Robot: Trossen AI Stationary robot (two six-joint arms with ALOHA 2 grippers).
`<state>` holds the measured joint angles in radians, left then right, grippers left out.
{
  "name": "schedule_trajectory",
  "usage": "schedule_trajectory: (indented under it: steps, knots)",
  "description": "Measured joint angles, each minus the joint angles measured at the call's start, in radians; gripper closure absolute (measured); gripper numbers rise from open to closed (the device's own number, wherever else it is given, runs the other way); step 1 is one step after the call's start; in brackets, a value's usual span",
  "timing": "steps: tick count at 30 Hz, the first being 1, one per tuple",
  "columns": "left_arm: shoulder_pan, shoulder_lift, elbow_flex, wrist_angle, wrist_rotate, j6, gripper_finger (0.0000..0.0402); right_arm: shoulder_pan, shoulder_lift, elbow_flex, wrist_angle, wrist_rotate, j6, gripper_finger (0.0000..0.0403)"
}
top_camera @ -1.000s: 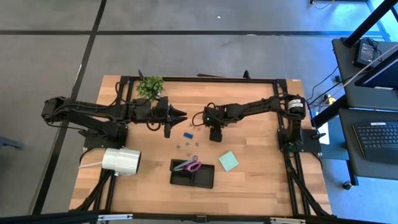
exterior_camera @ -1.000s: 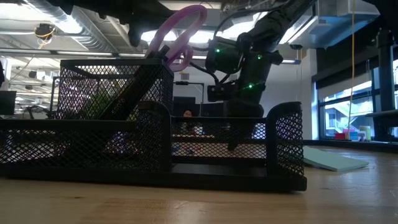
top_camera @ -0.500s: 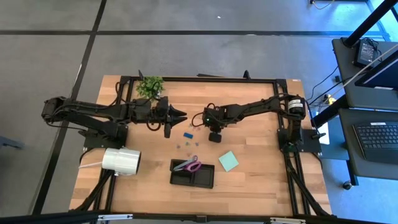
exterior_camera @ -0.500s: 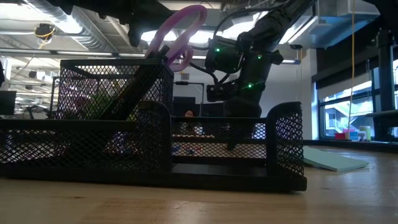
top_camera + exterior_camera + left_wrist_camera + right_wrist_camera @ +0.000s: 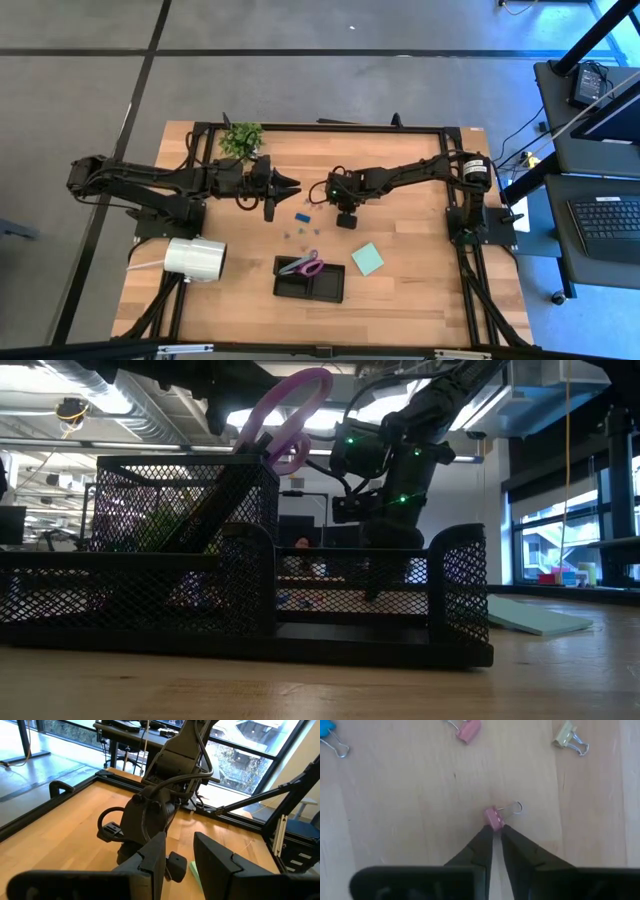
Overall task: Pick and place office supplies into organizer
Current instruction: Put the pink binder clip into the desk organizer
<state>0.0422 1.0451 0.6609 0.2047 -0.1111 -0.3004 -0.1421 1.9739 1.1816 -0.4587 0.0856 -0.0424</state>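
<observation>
Four small clips show in the right wrist view, and one pink clip lies on the table right at the tips of the right gripper. That gripper points straight down at it, near the middle of the table. Its fingers are pressed almost together and seem to pinch the pink end of the clip. The clip's wire loop sticks out past the tips, away from the gripper, so the clip's long way runs on from the fingers at a slant. I think the grip is only on the very end, so the clip could slip when it is lifted. Close by lie another pink clip, a pale clip and a blue clip, all apart from the one at the tips. The organizer sits toward the front edge of the table, a fair way from the right gripper, so the clip must travel that way next. Scissors with purple handles are already in it, and a green pad lies just beside it. The left gripper waits on the other side of the clips, with a gap between its fingers and nothing in them. The right arm is the nearer one.
</observation>
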Motion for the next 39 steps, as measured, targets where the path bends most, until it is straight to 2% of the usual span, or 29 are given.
schedule_trajectory:
  steps: [25,36,39]
  knots:
    - [-0.001,0.0,0.0,0.0,0.0,-0.001,0.0306,0.0,0.003,0.0,0.098,0.005,-0.126,0.036]
    - [-0.001,0.0,0.0,0.0,0.0,0.0,0.0306,0.001,0.003,0.001,0.093,0.001,-0.344,0.036]
    - [-0.001,0.0,0.0,0.0,0.0,0.0,0.0306,0.001,0.003,0.001,0.093,0.001,-0.362,0.036]
